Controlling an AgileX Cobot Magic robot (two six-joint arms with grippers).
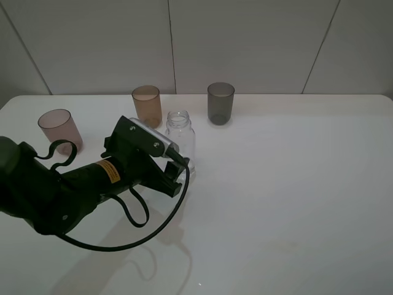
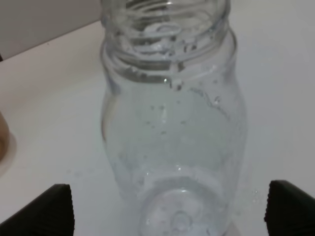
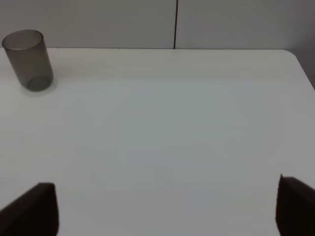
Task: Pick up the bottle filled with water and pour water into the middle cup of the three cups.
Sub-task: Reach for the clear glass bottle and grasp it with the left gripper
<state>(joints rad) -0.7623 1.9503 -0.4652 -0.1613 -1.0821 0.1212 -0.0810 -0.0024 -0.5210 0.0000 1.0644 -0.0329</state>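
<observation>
Vertically standing bottle (image 1: pixel 181 138), neck up, left jaws spread astride it, right jaws spread

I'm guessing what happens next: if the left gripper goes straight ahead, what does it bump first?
Likely the clear plastic bottle, standing straight ahead of the left gripper, whose jaws are open.

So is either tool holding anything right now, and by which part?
Nothing is held. The left tool is open, straddling the lower body of the bottle without touching it. The right tool is open too, with nothing between its tips.
</observation>
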